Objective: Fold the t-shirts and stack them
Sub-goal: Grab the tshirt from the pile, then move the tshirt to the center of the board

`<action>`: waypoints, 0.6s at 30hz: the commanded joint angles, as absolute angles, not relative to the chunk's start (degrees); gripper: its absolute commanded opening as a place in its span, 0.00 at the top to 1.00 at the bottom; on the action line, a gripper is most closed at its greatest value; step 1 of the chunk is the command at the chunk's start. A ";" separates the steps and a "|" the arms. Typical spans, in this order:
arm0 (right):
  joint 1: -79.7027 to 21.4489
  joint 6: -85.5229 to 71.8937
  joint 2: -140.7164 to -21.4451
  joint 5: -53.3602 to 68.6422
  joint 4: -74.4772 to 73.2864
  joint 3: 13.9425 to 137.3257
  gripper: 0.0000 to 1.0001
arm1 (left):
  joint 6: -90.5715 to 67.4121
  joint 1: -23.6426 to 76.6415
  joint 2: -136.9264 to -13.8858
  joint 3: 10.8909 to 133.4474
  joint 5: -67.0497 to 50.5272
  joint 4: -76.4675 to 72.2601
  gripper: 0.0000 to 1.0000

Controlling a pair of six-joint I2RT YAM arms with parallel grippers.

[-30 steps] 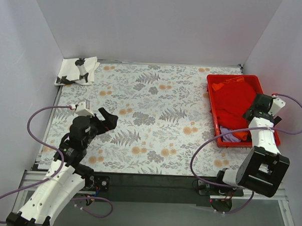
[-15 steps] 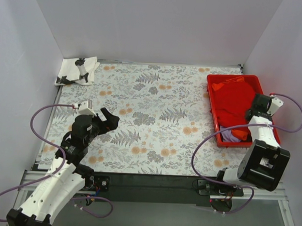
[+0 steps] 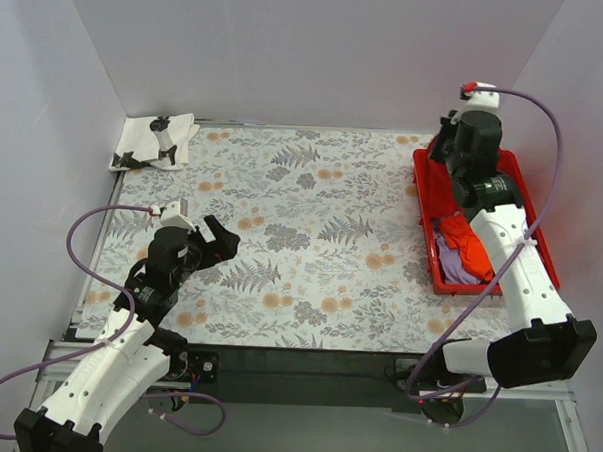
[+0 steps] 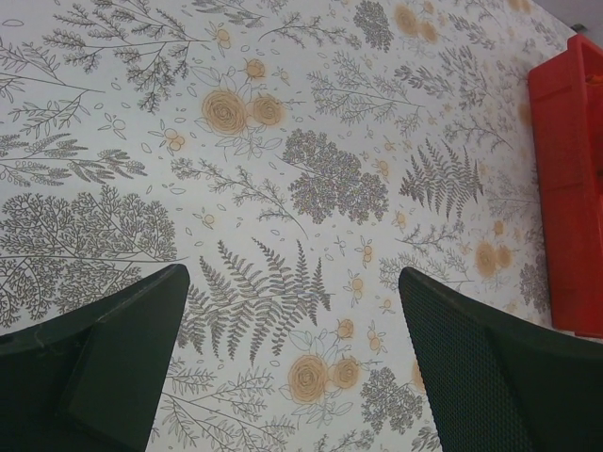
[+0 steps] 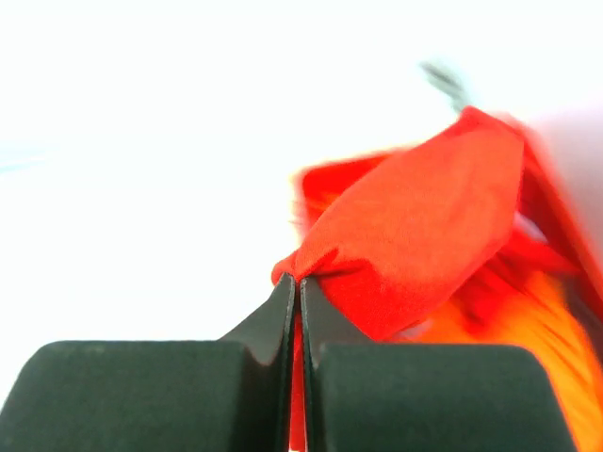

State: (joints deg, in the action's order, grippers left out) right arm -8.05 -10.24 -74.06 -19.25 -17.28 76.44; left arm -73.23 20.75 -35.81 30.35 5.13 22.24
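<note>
My right gripper [image 3: 443,142] is raised over the back left corner of the red tray [image 3: 427,223]. In the right wrist view its jaws are pressed together on a fold of the bright red t-shirt [image 5: 415,226], and my right gripper [image 5: 300,282] carries the cloth bunched just beyond its tips. An orange t-shirt [image 3: 466,243] and a lavender one [image 3: 450,265] lie in the tray's near half. A white t-shirt with black print [image 3: 155,142] lies at the back left corner. My left gripper [image 3: 213,244] hangs open over the floral table [image 4: 292,282], holding nothing.
The floral tablecloth [image 3: 301,226] covers the table between the arms. White walls close in the back and both sides. The tray's long side [image 4: 565,188] shows at the right edge of the left wrist view.
My right gripper has shut on the red t-shirt, then risen and swung from the tray's near right to its back left. The left arm has hardly moved.
</note>
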 commanded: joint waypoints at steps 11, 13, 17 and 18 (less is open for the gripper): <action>-44.45 -5.45 -81.30 -8.02 -14.42 94.65 0.99 | -72.60 20.83 -35.95 30.50 7.56 22.85 0.08; -46.14 -5.27 -81.56 -5.99 -13.28 95.19 0.99 | -72.69 20.83 -35.86 30.50 7.82 22.85 0.08; -48.07 -6.67 -81.91 -1.77 -11.78 93.26 0.99 | -72.95 20.74 -35.42 30.41 8.70 23.03 0.08; -48.08 -7.38 -82.00 -1.32 -11.78 92.38 0.99 | -72.95 20.83 -35.25 30.41 8.88 23.11 0.08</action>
